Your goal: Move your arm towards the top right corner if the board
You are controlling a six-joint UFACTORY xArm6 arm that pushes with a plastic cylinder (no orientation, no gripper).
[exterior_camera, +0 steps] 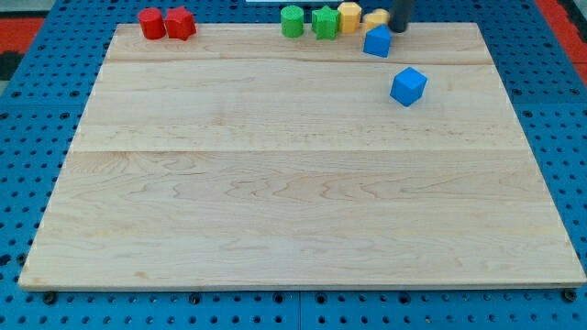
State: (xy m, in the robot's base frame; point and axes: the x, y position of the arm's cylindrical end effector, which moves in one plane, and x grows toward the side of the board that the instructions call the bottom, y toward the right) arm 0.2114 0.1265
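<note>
The rod has no pincer; its tip [400, 30] sits at the board's [275, 202] top edge, touching a yellow block [376, 18], above a blue block [377, 41]. The top right corner [477, 27] lies rightward; drifting left would shove the yellow block off.

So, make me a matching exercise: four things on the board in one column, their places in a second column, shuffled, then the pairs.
Things
1. red blocks
2. lone blue cube
3. green blocks
4. my tip

Places
A. top edge, just left of the yellow blocks
B. the view's top left, side by side
C. at the top edge, just above and to the right of the upper blue block
D. lowest of all, away from the top row

Pairs: 1-B, 2-D, 3-A, 4-C
</note>
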